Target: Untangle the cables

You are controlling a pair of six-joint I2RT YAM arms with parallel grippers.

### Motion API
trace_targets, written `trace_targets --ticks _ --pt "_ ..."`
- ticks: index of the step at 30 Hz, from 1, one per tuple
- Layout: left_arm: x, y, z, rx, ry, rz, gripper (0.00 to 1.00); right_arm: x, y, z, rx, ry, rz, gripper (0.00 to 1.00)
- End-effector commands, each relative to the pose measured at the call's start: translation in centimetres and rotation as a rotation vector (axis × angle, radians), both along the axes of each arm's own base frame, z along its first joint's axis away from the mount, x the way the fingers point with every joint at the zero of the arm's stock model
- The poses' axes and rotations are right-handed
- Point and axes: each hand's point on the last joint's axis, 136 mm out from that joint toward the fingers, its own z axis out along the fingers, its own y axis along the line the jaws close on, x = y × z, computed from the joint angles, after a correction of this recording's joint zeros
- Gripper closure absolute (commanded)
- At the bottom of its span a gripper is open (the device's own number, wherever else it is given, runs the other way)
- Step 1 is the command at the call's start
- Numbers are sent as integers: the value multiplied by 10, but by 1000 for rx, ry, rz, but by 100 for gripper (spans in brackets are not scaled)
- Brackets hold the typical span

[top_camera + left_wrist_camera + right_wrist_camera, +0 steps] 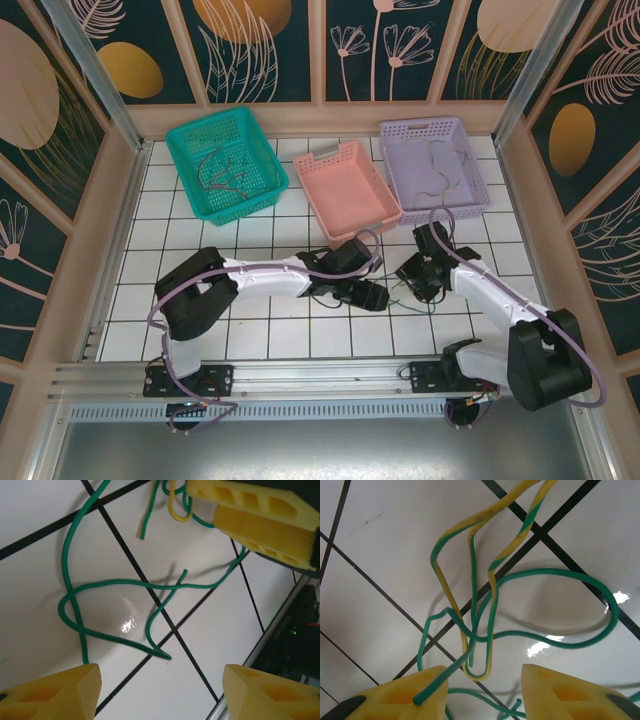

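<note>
Jaws apart above tangled cables (pixel 555 571)

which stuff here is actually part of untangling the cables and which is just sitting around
For the job:
green cable
yellow-green striped cable
left gripper and right gripper, both open at the tangle

Just lying about:
teal basket
pink basket
lilac basket
thin wires lying in the teal and lilac ones

I work in a robotics lab cell: a white tabletop ruled with a black grid (pixel 270 338), boxed in by dark panels printed with leaves and flowers (pixel 255 40), with bare aluminium framing rails (pixel 300 372) across the near edge where my arms (pixel 265 272) are bolted.
</note>
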Motion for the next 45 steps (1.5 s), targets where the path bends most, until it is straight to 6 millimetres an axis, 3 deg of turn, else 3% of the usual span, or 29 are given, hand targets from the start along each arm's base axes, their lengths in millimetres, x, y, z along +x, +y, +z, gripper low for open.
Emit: trace_targets --ticks 1,6,9,17,20,26,32,35,39,42,45 --pt "11 -15 1 -2 -3 51 36 5 1 -6 -11 -14 9 58" --pt "15 -27 -5 9 22 71 42 9 0 -15 -30 -2 21 60" --pt "16 -26 -11 43 29 70 59 7 -2 -21 -40 11 23 62" --pt "22 -16 -14 87 -8 94 83 11 -16 -30 -79 9 13 68" --pt "25 -14 -11 88 -34 106 100 15 -22 -31 -97 6 12 71" --pt "32 6 9 112 -102 140 100 25 -42 -33 -157 -10 2 76" --pt "35 47 33 96 -115 204 100 43 -67 -27 -188 -40 -9 76" --pt "38 63 61 32 -127 214 100 64 -57 -5 -157 -125 73 64" --pt "53 87 91 20 -162 274 100 82 -35 55 -145 -282 146 52" --pt "68 98 119 -8 -197 334 100 80 -22 103 -107 -351 140 49" --pt "89 108 144 -29 -229 422 100 66 -7 136 -15 -373 91 48"
